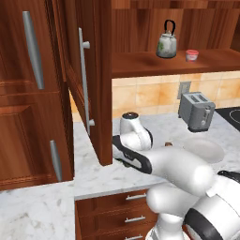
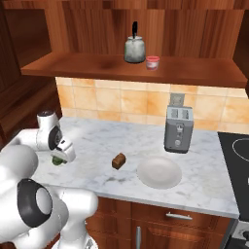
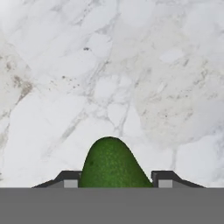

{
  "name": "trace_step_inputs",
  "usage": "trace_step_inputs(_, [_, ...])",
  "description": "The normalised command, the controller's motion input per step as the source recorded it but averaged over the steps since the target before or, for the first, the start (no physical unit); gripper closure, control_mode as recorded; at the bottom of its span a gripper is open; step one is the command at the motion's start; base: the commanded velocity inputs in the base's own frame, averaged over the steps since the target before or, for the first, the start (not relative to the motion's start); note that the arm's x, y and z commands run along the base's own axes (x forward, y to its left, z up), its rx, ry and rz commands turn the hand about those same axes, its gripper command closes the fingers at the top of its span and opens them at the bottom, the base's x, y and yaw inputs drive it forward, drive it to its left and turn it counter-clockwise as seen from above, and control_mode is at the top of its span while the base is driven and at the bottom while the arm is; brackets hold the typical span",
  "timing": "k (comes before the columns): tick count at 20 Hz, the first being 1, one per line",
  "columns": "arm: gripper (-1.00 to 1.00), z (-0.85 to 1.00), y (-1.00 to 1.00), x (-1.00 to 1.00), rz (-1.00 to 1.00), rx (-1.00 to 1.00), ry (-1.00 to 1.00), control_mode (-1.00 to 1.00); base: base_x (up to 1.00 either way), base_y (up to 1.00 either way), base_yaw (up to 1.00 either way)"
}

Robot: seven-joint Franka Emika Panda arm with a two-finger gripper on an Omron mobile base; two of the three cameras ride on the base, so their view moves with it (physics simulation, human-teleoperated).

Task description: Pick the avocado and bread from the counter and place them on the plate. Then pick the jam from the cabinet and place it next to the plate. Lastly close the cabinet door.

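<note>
Right up close in my hand view I see the avocado [image 3: 111,162], dark green and bumpy, sitting between the two dark finger tips [image 3: 70,179]. One tip is on each side of it and both are pressed up to its skin, so my gripper [image 3: 114,183] is holding the avocado. Behind it there is the white marble counter [image 3: 131,78]. From the right base view my white arm bends low over the left part of the counter [image 2: 126,141], and the gripper [image 2: 59,158] points down with a bit of green avocado [image 2: 59,160] peeking out under it. I cannot tell if the fruit is touching the marble or is just above it. From the left base view the arm reaches forward beside the open cabinet door [image 1: 91,75]. The bread [image 2: 118,161] lies on the counter near the white plate [image 2: 159,172], just to its left, not touching it. The toaster [image 2: 178,128] stands behind the plate. Up on the cabinet [image 2: 87,65] shelf the little red jam [image 2: 152,62] sits just beside the kettle [image 2: 134,47].
</note>
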Motion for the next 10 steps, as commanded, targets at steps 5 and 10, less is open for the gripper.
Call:
trace_step_inputs(5, [1.00,0.18,-0.52,-0.38,0.15,0.00,-0.18,-1.00,0.00,0.00,0.00])
trace_step_inputs(10, [1.00,0.25,-0.52,-0.34,0.14,0.01,-0.15,-1.00,0.00,0.00,0.00])
